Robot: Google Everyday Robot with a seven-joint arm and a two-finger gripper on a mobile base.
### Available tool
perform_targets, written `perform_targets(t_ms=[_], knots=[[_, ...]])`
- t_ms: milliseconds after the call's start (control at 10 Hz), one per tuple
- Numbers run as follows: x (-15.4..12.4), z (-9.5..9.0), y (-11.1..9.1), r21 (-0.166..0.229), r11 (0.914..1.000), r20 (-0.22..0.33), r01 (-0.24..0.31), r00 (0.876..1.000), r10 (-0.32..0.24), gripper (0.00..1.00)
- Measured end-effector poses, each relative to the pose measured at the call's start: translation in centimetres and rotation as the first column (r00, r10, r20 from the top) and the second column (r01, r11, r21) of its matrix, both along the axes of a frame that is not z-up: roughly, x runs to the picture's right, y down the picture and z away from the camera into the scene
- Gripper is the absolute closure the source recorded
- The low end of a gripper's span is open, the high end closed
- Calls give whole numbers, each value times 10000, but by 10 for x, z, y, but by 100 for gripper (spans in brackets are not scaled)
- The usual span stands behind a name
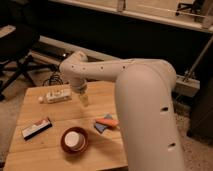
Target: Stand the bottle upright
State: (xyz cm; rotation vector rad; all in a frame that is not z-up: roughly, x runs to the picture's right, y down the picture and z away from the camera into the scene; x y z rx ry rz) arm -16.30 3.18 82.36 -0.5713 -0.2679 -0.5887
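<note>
White dotted arm (145,85), pale gripper (83,98) over table (35,152)

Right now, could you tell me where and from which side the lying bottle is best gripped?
Probably across the labelled middle of the bottle, from above: it lies on its side on the table, cap pointing left, so its long round flanks are exposed. The gripper hangs just right of its base end.
</note>
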Motion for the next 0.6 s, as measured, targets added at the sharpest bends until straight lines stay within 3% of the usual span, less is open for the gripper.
perform_targets(t_ms=[200, 600], knots=[[-35, 6, -17, -91, 9997, 134, -213, 9997, 214, 20], [-85, 11, -26, -421, 9946, 236, -943, 9952, 954, 20]])
